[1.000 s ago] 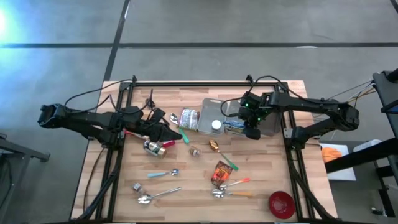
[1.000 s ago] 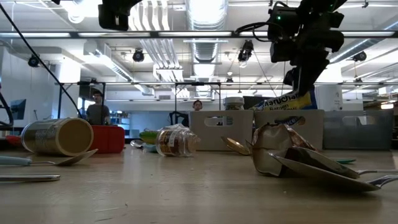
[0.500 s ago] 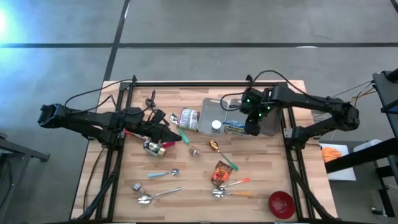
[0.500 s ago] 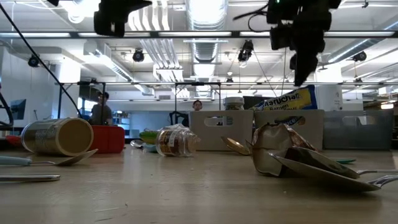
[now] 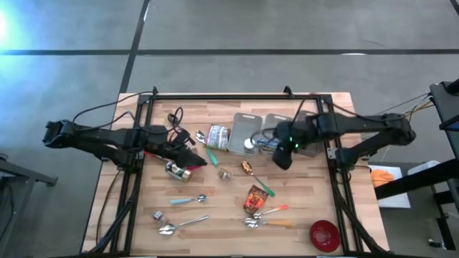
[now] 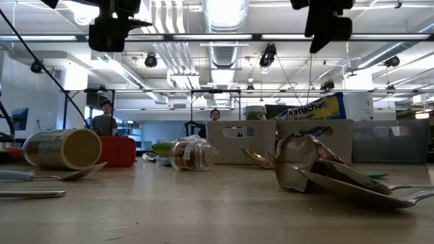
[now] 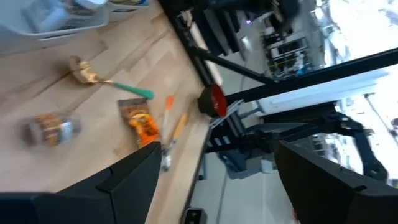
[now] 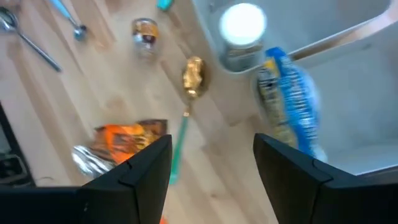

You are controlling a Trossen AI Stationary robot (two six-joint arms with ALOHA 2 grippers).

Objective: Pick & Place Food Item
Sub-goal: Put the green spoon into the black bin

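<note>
The blue food packet (image 8: 289, 106) lies tilted in the grey bin (image 5: 305, 136), next to a white-lidded jar (image 8: 244, 25). In the low view one end of the packet (image 6: 315, 108) sticks up above the bin's wall (image 6: 298, 135). My right gripper (image 5: 281, 159) hangs open and empty above the table, just in front of the bin, apart from the packet; its fingers (image 8: 143, 174) frame bare wood. My left gripper (image 5: 201, 159) is open and empty at the table's left middle, above a lying can (image 5: 178, 170).
In the table's middle lie a gold spoon with a green handle (image 5: 251, 172), a small jar (image 5: 224, 173) and an orange snack bag (image 5: 254, 198). A tin (image 5: 219, 136) lies left of the bin. Spoons (image 5: 188, 199) are scattered near the front, with a red bowl (image 5: 324, 234) at the front right.
My right gripper has let go of the blue packet, which now rests tilted in the bin. The gripper has risen, swung toward the table's near edge and rolled. My left gripper has tipped downward a little.
</note>
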